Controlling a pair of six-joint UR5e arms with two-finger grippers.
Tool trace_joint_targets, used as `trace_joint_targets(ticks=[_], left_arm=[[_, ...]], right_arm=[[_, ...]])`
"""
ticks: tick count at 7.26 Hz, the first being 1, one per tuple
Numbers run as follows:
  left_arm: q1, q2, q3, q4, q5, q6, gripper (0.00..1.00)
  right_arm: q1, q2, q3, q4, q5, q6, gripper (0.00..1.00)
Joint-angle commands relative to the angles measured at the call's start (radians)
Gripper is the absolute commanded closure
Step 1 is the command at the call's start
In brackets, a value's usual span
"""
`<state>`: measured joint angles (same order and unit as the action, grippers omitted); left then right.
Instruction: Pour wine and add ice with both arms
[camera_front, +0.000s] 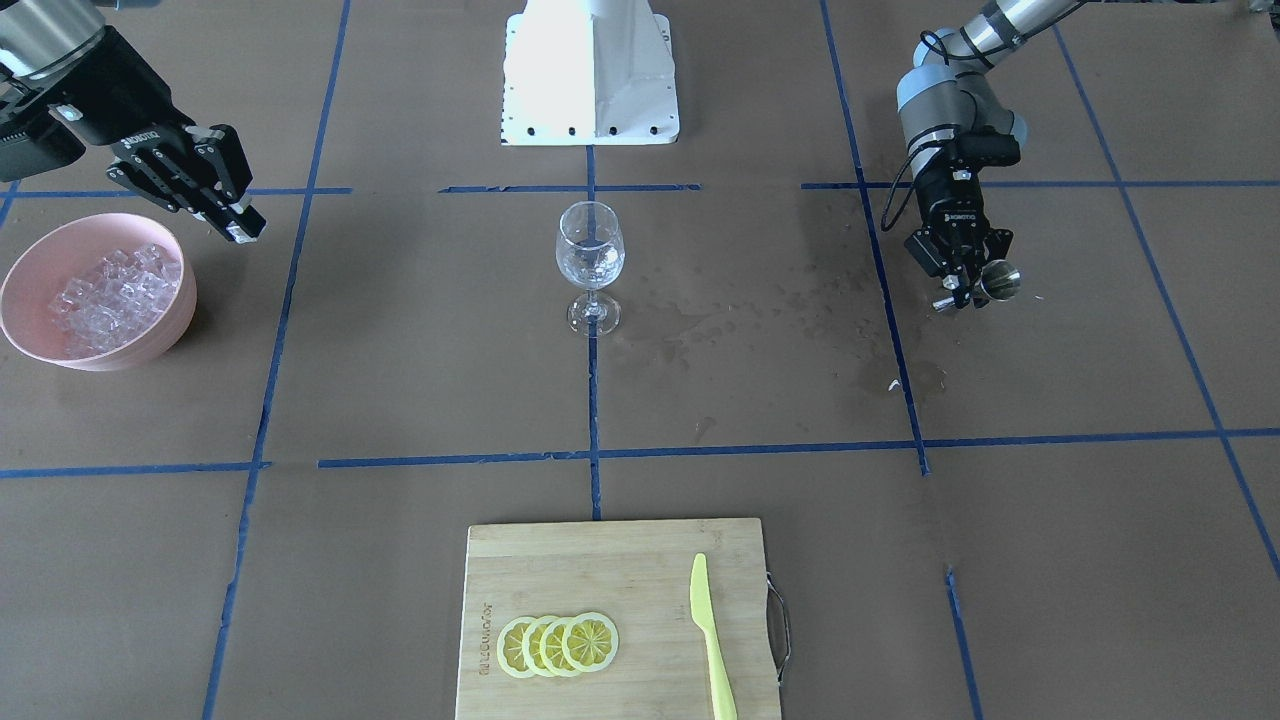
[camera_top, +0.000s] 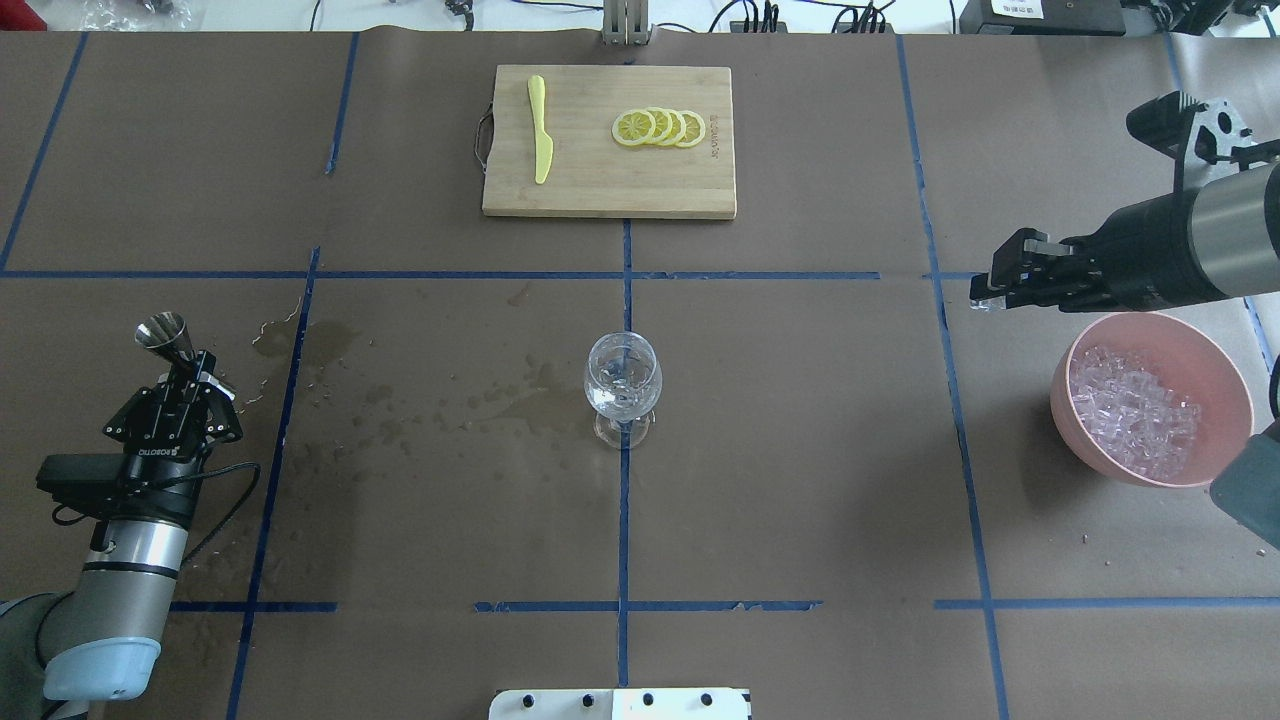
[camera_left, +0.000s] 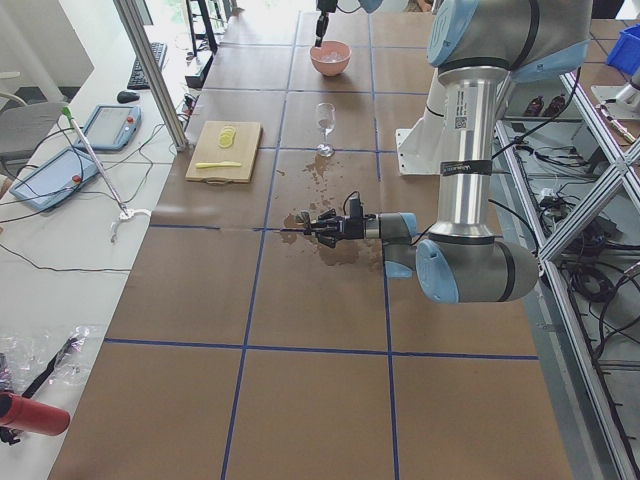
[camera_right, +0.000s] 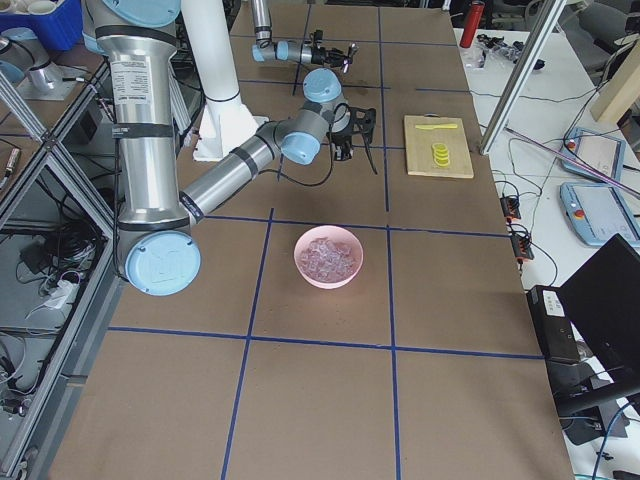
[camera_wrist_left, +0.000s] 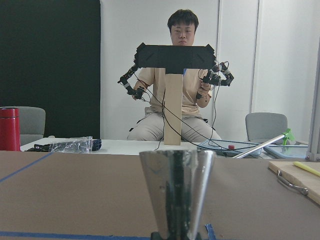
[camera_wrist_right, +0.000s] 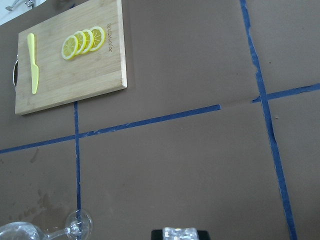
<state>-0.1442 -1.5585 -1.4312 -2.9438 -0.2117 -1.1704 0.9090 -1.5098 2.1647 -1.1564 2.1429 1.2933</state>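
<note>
Cutting board (camera_front: 600, 565) lay nearest the front camera, at the table (camera_front: 400, 350) edge opp. the robot, w/ four overlapping lemon slices (camera_front: 557, 643) and a yellow-green knife (camera_front: 712, 640) on it, knife apart from the slices. Beyond it, at table ctr on the blue tape line, the wine glass (camera_front: 590, 262) stood upright. The wine (camera_front: 590, 270) was a small clear measure low in its cup, hard to make out; couldn't tell if any cubes were in w/ it.

Wet spots (camera_front: 760, 310) darkened the brown paper btw the glass and the L gripper (camera_front: 965, 290). That gripper was low over the table on the robot's left, well apart from the glass, fingers clamped on the narrow waist of a metal measuring cup (camera_front: 1000, 280). The cup was about upright, its open cone pointing up.

On the robot's right, a pink bowl (camera_front: 30, 260) sat on the table, holding the ice (camera_front: 115, 295), a heap of small clear cubes. R gripper (camera_front: 240, 225) hung just beside the bowl's rim, on the side toward the glass, above the table and tilted down. In its wrist view a single ice cube (camera_wrist_right: 180, 233) glinted, pinched btw the fingertips. Glass was well apart from this gripper.

L wrist view also showed a seated person (camera_wrist_left: 175, 105) past the table's end.
</note>
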Motion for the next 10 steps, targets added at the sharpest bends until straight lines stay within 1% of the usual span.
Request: trace_joint_targets(ticks=[1, 4, 5, 7, 10], left_arm=[[0.000, 0.000, 0.000, -0.003, 0.000, 0.000, 0.78], [0.000, 0.000, 0.000, 0.000, 0.000, 0.000, 0.75], [0.000, 0.000, 0.000, -0.003, 0.000, 0.000, 0.72], [0.000, 0.000, 0.000, 0.000, 0.000, 0.000, 0.71], [0.000, 0.002, 0.000, 0.000, 0.000, 0.000, 0.64]], right_arm=[[-0.013, 0.034, 0.000, 0.000, 0.003, 0.030, 1.00], [-0.032, 0.045, -0.002, 0.000, -0.003, 0.057, 1.00], [-0.035, 0.045, -0.002, 0.000, -0.005, 0.057, 1.00], [-0.041, 0.048, -0.002, 0.000, -0.008, 0.057, 1.00], [-0.045, 0.053, -0.002, 0.000, -0.006, 0.057, 1.00]])
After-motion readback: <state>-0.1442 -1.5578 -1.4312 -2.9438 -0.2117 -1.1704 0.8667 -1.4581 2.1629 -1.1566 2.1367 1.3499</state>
